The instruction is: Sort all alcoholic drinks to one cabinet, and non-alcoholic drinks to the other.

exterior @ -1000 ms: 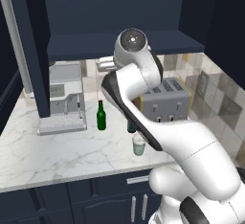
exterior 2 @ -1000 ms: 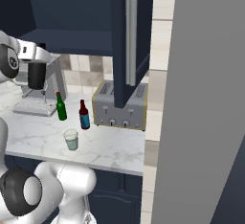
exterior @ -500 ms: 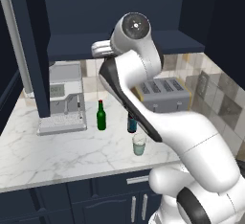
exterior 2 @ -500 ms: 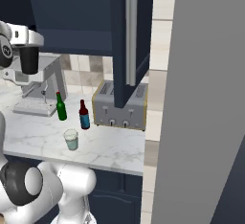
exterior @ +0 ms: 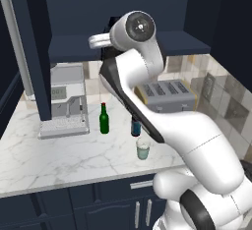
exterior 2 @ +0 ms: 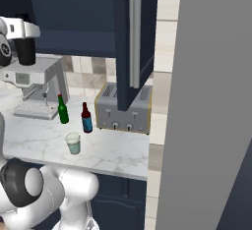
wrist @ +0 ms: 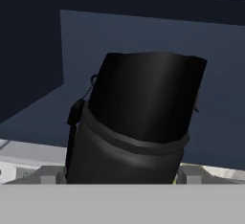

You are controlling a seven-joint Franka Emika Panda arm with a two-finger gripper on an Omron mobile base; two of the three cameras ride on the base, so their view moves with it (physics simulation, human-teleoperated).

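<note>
Since the earlier frames, the arm lifted the black flask from coffee-machine height toward the cabinet shelf.

Left base view: green bottle and cup stood below that shelf, untouched.

Right base view: gripper clamped on the flask.

Hand view: flask faced the cabinet interior.

I judged placement in hand; next, carry it in over the shelf.

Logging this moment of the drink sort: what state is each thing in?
Flask: held up in the gripper, near the cabinet shelf.
Green bottle: upright on the counter, capped.
Brown bottle: upright on the counter.
Cup: upright near the counter's front edge.
Cabinet door: open.
</note>
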